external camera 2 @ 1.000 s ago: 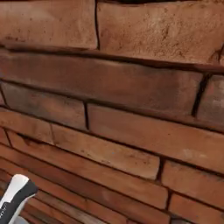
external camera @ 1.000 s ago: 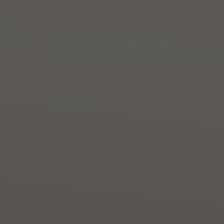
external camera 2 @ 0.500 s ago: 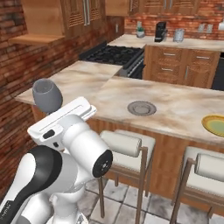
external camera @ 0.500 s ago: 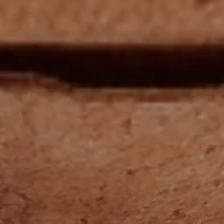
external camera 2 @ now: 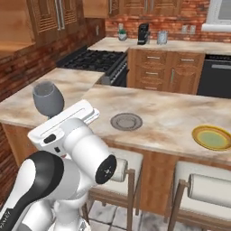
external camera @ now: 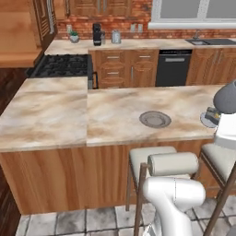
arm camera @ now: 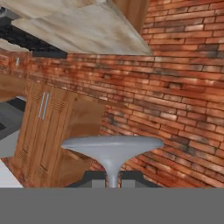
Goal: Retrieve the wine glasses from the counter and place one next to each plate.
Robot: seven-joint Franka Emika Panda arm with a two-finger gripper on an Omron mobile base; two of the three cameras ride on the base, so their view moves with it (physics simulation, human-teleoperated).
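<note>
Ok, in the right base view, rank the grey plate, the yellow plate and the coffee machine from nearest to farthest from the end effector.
The end effector is shut on the wine glass, at the left, in front of the island.
1. the grey plate, on the island just to its right.
2. the yellow plate, at the island's far right.
3. the coffee machine, on the back counter.

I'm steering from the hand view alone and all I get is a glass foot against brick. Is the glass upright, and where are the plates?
Observer: Upright, yes. The wine glass stands bowl-up, its stem in the shut gripper.
Operator: And the plates?
Observer: The grey plate lies on the island top, to the right of the glass in the right base view.
Operator: The other one?
Observer: The yellow plate lies further right on the same top, near its front edge.
</note>
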